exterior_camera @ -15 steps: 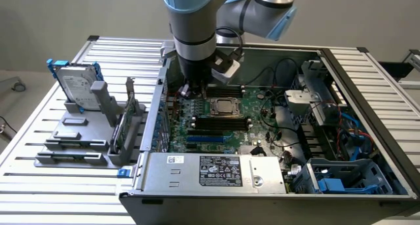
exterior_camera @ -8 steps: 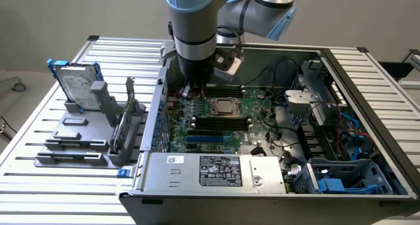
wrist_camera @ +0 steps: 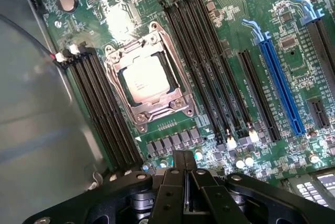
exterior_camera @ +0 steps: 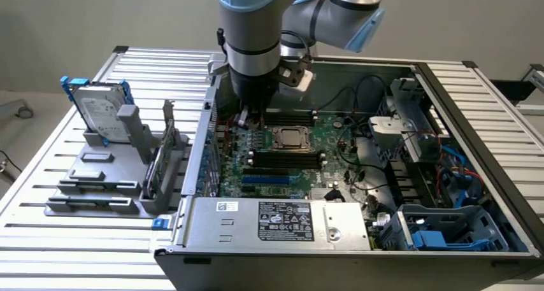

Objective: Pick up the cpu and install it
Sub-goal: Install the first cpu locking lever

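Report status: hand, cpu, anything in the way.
Hand shut, holding nothing, above the green motherboard. Small square silver-grey cpu lying inside the metal-framed socket. Nothing over the cpu.

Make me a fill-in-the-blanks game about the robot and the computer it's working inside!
1. The cpu sits inside the metal ____ on the green motherboard.
2. The gripper fingers are ____, holding nothing.
3. The long slot on the motherboard is coloured ____.
4. Outside the computer case, the hard drive stands in a grey ____.

Missing words: socket; shut; blue; rack
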Motion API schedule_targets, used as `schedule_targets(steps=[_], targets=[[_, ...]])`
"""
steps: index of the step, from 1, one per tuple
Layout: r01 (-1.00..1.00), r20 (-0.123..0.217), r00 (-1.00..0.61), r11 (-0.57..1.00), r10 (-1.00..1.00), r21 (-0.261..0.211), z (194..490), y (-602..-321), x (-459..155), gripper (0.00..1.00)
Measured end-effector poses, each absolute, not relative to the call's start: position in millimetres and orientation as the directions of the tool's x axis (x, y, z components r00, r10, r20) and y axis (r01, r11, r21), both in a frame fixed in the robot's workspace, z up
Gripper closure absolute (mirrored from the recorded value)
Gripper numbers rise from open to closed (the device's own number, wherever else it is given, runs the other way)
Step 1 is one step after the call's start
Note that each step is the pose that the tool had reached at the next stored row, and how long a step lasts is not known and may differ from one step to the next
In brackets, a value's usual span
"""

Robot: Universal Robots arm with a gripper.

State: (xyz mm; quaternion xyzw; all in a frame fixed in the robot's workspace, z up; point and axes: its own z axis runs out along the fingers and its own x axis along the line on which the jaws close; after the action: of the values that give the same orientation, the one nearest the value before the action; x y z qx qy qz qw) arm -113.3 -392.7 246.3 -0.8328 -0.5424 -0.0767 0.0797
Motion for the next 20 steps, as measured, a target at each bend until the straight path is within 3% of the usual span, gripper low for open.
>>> schedule_targets(steps=[20], targets=[[0.952,0.123,0.298,-0.304,0.946,0.028,242.9,-365.7,-113.3,0.89]])
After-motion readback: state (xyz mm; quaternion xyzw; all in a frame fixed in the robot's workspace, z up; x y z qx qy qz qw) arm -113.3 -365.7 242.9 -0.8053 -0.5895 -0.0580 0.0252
